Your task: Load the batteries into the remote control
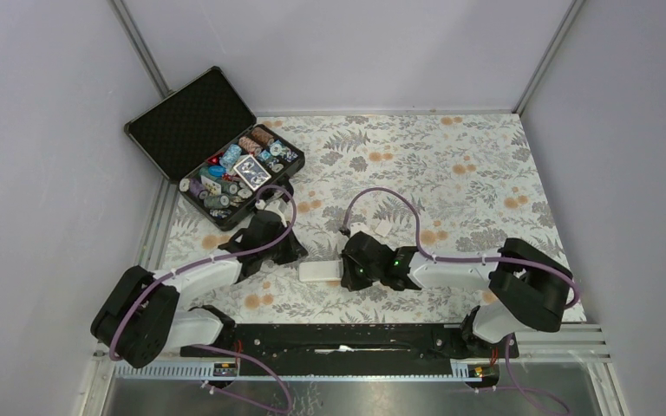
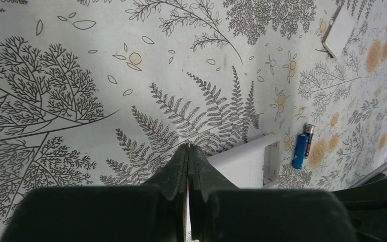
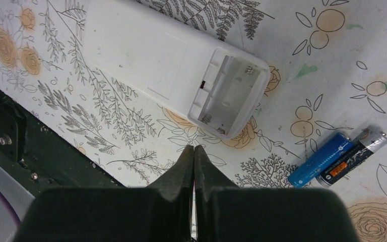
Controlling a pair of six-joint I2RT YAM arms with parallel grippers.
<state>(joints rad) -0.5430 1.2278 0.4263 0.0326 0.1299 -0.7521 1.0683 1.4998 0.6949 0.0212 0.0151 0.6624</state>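
On the floral table (image 1: pixel 451 173), an open case (image 1: pixel 192 121) sits far left. The remote (image 3: pixel 171 65) lies back up with its compartment open. The left gripper (image 2: pixel 189 151) and right gripper (image 3: pixel 194 151) flank it, each pressed together on nothing. The blue battery (image 3: pixel 320 160) and dark battery (image 3: pixel 355 156) lie touching each other, near the remote's open end. Their print is too small to read.

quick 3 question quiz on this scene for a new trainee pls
1. True or false: the battery bay of the remote control is empty.
2. Where do the batteries lie? A in the bay; B side by side on the table near the remote's open end; C under the remote.
3. Fill in: the left fingers and right fingers are both ___, holding nothing.
Key: 1 true; 2 B; 3 shut.
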